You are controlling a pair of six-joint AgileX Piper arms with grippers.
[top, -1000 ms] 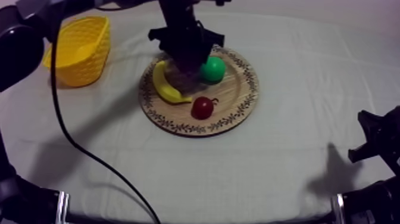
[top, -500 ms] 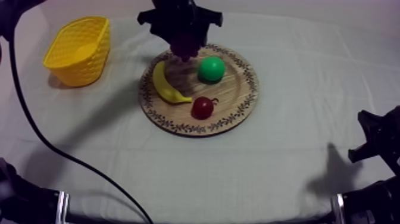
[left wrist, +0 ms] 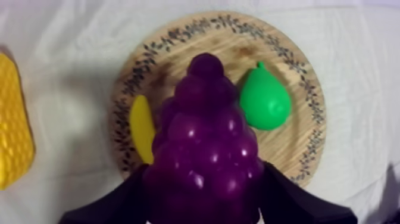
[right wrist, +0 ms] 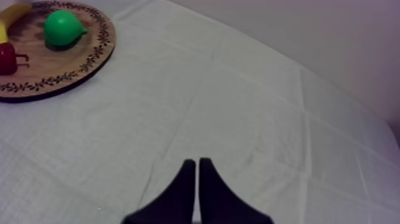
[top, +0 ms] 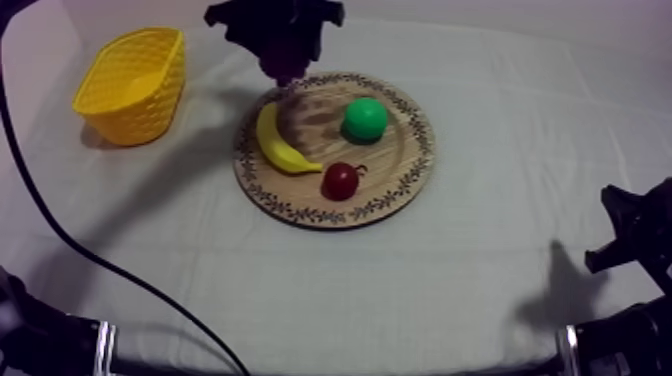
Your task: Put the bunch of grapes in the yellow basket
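Well short of the board, off toward its near right, your right gripper sits over bare cloth, its two black fingers pressed together in a thin wedge with nothing between them.

On the board itself, nearest you, lies the small red fruit, glossy and round with a thin dark stem. Along the board's left side curves the banana, smooth and matte yellow. Farther back and to the right sits the pear, bright green, plump, narrowing to a short point. The board is a flat round of pale-grained wood with a dark leafy pattern around its rim.

Over the board's far left rim hangs your left gripper, clenched on the bunch of grapes, one finger at each side of its broad end. The bunch is in the air above the board, not resting on it. It is a knobbly cluster of shiny purple lobes, hard-looking, tapering away from the fingers.

Beyond the board's left edge, well apart from it, stands the basket, yellow, with an open lattice weave and a raised rim.

You look to be in the carry step: the pick seems made, the drop not yet. Next, swing the bunch away from the board to the left, keep it above the basket's rim, centre it over the hollow, then let the fingers part. Slick rounded lobes may slip, so hold firm until then.
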